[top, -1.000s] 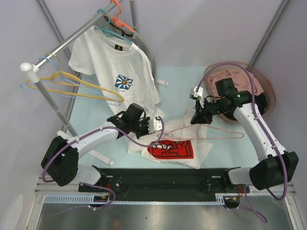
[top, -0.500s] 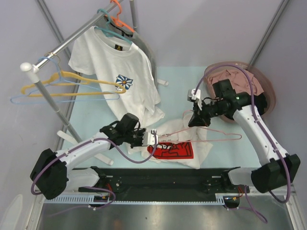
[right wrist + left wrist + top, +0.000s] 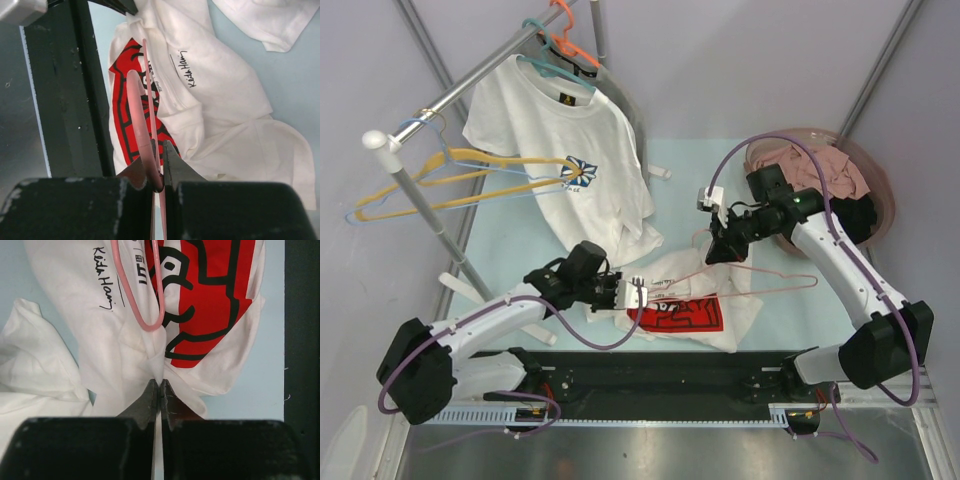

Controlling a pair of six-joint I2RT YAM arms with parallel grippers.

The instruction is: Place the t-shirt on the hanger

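— T-shirt first: where is it lying?

— Crumpled on the table, red print up, just beyond the black strip at your near edge, between your two arms.

— What's around it?

— Behind it on your left, a daisy shirt hangs from the rack, and its hem comes down just beside the t-shirt's far corner. Yellow hangers dangle off the same rail, close together. At far right, a round tub of pinkish clothes sits behind your right arm.

— Anything in the way?

— Only the hanger itself. It stretches across the white cloth, with its rounded end over the edge of the print.

— How's the left gripper?

— Pressed together, pinching a fold of the t-shirt at its near-left edge, just beside that pink end.

— And the right gripper?

— Clamped on the hanger's wire, above the shirt's far side. You can see the pink wire running out between the fingers.
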